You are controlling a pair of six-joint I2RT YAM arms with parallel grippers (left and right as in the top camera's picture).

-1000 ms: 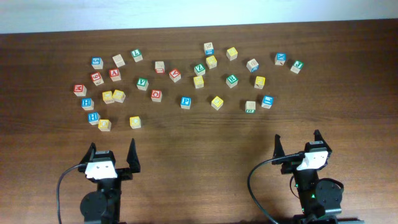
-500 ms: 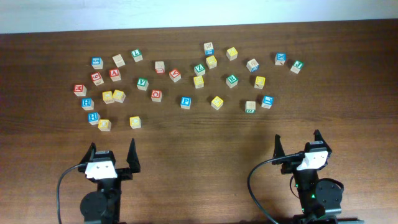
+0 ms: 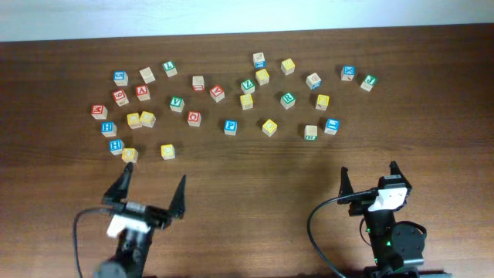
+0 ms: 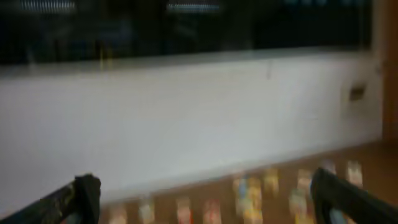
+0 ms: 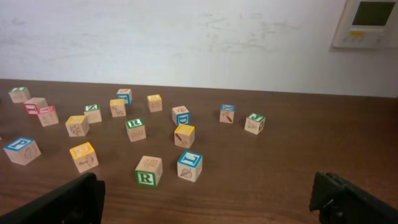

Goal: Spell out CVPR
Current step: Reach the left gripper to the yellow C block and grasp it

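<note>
**Both grippers spread and empty, letter cubes scattered farther back**

Nearest, at the front of the dark brown wooden table (image 3: 247, 193): left gripper (image 3: 156, 171), fingers splayed wide, nothing between them. To the right, right gripper (image 3: 369, 167), fingers likewise parted and bare. Left wrist view too blurred for more than two dark fingertips and smears of colour.

Just ahead of the left gripper's left fingertip, one of several yellow-faced wooden cubes (image 3: 130, 154). Not touching: the fingertip is well above it. Letters on the yellow faces too small to read, so no picking out the C among them.

Ahead of the right gripper, a pale wooden cube with a green R on its side face (image 5: 148, 170), just beside a blue-topped wooden cube (image 5: 189, 166) on its right.

Farther back, near the middle of the scatter, the blue-lettered wooden P cube (image 3: 230, 127), standing alone and upright.

Beyond it and to the left, the green-lettered wooden V cube (image 3: 177, 103), with a red-lettered wooden cube (image 3: 194, 118) near its front right corner, apart from it.

Right of centre at about the same depth, the green-topped wooden R cube (image 3: 287, 98), between two yellow cubes, apart from both.

All four letters well apart, not in a row. Farthest, a white wall (image 5: 186, 37) behind the table.
</note>
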